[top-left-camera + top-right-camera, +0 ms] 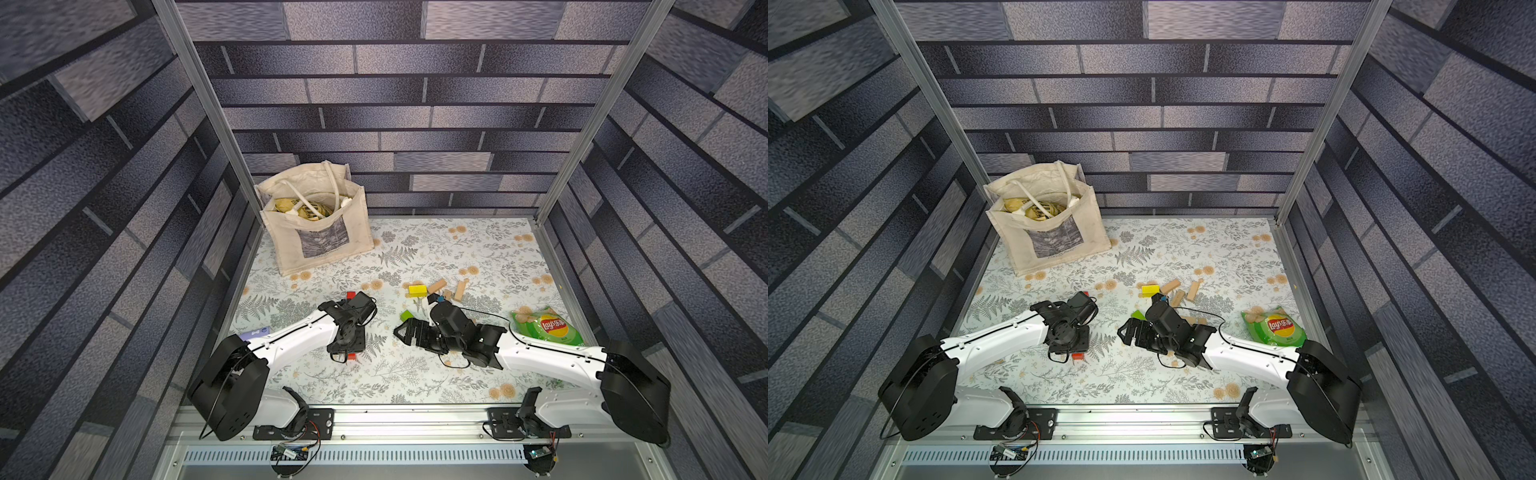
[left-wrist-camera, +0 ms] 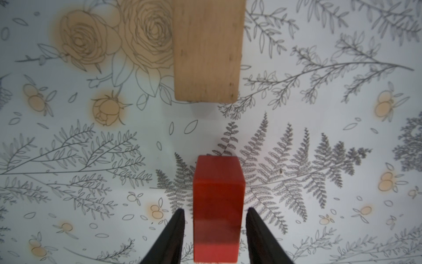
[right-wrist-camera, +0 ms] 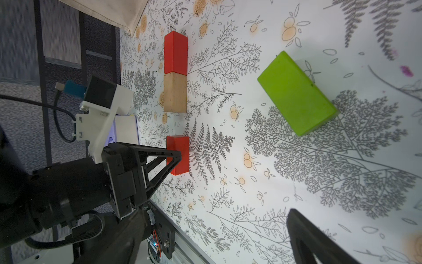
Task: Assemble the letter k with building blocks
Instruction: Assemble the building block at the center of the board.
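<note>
I take the plain tan wooden block [image 3: 175,93] as my mark. A red wooden block [image 3: 175,54] butts against one end of it. Off its other end, across a gap and in line, lies a second red wooden block [image 2: 218,205]. The left gripper [image 2: 215,211] straddles that one with jaws parted, and a sliver of floral tablecloth [image 2: 91,160] shows on each side. A green wooden block [image 3: 296,93] lies aslant, well apart from the tan one. The right gripper [image 3: 214,217] gapes wide, holding nothing. In both top views the left wrist hides most of this row.

yellow block [image 1: 417,290] beside tan blocks [image 1: 438,286] | green block [image 1: 407,314] near right arm [image 1: 540,353] | chip bag [image 1: 544,326] right | tote [image 1: 316,224] far left
</note>
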Robot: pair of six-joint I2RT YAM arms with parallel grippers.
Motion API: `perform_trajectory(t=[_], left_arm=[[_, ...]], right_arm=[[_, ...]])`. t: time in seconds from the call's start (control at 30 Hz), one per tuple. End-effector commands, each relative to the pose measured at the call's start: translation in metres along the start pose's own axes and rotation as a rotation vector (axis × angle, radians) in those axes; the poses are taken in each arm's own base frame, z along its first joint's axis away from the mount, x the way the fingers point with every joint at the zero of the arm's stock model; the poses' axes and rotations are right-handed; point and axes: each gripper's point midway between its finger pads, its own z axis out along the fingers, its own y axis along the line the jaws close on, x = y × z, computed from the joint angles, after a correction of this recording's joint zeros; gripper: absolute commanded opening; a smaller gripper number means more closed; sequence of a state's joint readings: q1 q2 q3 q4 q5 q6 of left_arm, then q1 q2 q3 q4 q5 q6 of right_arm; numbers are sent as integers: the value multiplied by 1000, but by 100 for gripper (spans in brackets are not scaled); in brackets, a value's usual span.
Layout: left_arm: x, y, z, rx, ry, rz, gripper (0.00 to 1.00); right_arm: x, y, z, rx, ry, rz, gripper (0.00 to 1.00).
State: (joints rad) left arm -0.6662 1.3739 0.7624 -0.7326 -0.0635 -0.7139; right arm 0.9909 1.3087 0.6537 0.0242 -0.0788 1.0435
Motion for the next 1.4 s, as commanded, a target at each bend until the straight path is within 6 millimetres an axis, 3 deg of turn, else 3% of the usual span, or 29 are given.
perform_trajectory(t=[0.0, 0.47, 0.83, 1.37], left_arm=[[-1, 2, -6, -18, -7, 3, 51], [2, 2, 1, -46, 8, 8, 55], [3, 6, 5, -66, 12, 9, 39], [-9, 16, 7, -63, 16, -9, 35]], right_arm=[[-1, 5, -2, -1, -3, -12, 100], [2, 3, -2, -8, -2, -12, 100], [1, 5, -2, -17, -5, -11, 100], [1, 2, -1, -8, -8, -6, 100]])
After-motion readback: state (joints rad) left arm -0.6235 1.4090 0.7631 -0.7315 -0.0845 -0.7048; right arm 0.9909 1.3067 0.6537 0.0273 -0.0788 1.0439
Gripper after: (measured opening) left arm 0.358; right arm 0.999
